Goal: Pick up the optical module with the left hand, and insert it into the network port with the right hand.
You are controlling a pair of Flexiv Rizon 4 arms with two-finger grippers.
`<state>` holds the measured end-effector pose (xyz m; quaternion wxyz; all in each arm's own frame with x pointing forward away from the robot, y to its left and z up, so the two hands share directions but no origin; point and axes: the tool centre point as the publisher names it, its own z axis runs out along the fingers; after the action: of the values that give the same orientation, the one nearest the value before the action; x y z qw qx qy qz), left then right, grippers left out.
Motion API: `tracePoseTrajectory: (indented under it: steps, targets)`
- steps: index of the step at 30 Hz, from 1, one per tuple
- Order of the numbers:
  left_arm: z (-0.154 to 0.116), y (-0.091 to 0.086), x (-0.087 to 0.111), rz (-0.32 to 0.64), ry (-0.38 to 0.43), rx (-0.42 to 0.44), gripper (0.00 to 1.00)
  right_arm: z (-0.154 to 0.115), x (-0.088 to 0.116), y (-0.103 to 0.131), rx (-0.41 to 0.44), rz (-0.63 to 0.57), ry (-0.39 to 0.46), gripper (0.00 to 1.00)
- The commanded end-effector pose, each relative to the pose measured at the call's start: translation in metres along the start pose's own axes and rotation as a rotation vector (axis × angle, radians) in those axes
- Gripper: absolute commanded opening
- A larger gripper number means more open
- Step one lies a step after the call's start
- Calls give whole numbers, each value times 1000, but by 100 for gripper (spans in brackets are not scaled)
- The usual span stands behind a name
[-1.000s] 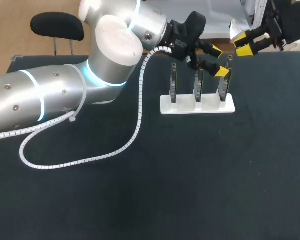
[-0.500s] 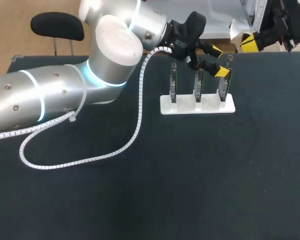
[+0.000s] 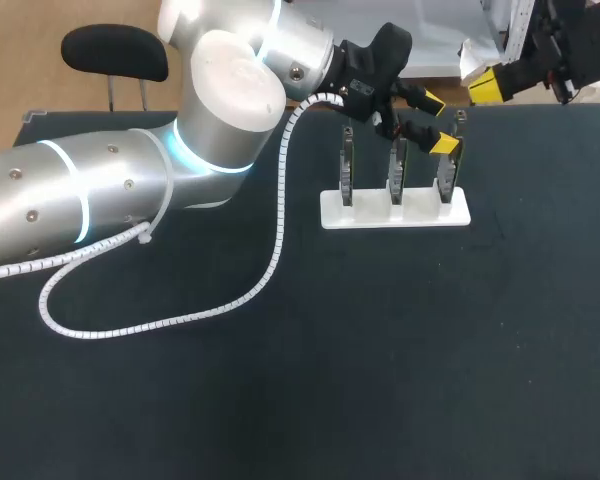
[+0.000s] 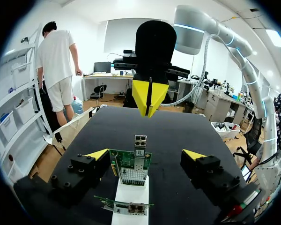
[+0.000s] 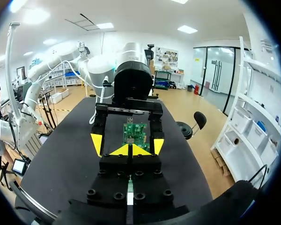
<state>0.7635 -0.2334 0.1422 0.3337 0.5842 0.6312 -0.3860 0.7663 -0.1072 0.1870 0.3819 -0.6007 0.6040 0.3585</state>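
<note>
Left gripper (image 4: pixel 145 155): fingers wide open, empty, either side of the circuit board (image 4: pixel 129 168), rightmost of 3 in the stand (image 3: pixel 395 212), upper middle of head view. The module (image 4: pixel 140 140) sits atop that board. It is probably light, stiff, slick metal, so pinch its flat sides, not the fragile board. Right gripper (image 3: pixel 485 87), upper right: tips closed, nothing seen between.

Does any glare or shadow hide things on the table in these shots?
Head view: overhead light glares white on the left arm, while the black table shows almost no shadows and the white stand stands out. Left wrist view: the circuit board is evenly lit, without glare.
</note>
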Motion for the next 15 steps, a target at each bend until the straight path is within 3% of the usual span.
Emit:
tracePoseTrajectory:
  steps: [1,15]
  targets:
    - [1,0,0,1,0,0,100,7,3,-7,-19,-2,0,0]
    - [1,0,0,1,0,0,100,16,9,-5,-31,16,13,0]
